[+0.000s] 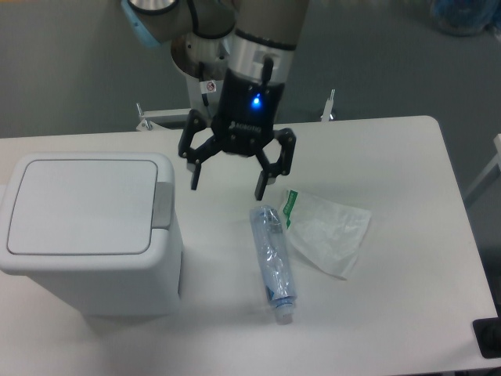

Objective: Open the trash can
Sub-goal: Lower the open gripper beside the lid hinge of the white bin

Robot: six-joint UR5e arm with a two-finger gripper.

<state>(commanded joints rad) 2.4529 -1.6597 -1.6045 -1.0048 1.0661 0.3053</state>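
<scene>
The trash can is a large white boxy bin at the left of the table, its flat lid lying shut. A small grey push tab sits on the lid's right edge. My gripper hangs open above the table just right of the bin, fingers spread wide and pointing down, with nothing between them. Its left fingertip is a short way right of the grey tab and apart from it.
A crushed clear plastic bottle lies right of the bin, below the gripper. A crumpled clear bag with a green strip lies further right. The arm's base pedestal stands behind the table's far edge.
</scene>
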